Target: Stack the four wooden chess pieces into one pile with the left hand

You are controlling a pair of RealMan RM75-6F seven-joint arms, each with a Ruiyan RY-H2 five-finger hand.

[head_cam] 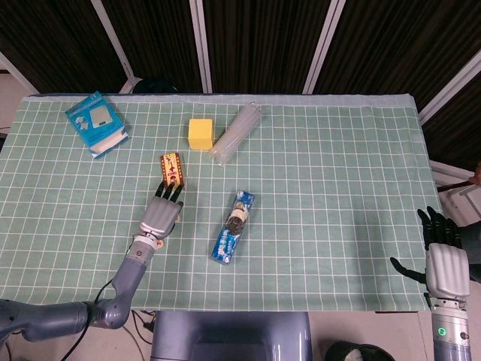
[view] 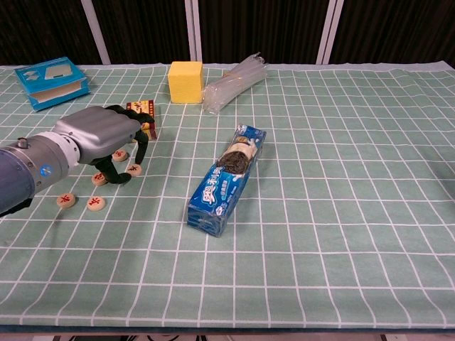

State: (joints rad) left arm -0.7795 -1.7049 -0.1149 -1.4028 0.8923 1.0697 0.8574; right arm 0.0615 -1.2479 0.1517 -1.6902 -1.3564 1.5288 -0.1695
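Left hand: grey metal left hand (view: 99, 135) arched over round wooden chess pieces (view: 133, 169) at frame left, fingers apart, gripping nothing.
Advice: pinch one disc cleanly, lift straight.

Markings we are seeing: few, and none fully legible

We are making out red characters on the faces of the wooden chess pieces (view: 96, 203), too small to read: two discs are lying just below the left hand's (view: 99, 133) curled fingers (view: 114, 172), and two more are sitting nearer the camera, apart from the fingertips. We are seeing white lettering running along the blue biscuit pack (view: 226, 179) well right of those fingers, but it is staying unreadable. The red-and-yellow box (view: 146, 114) just beyond the fingers is showing printed patterns we cannot decipher. The blue box (view: 53, 79) farther back is carrying a pictured device, with no text we can read.
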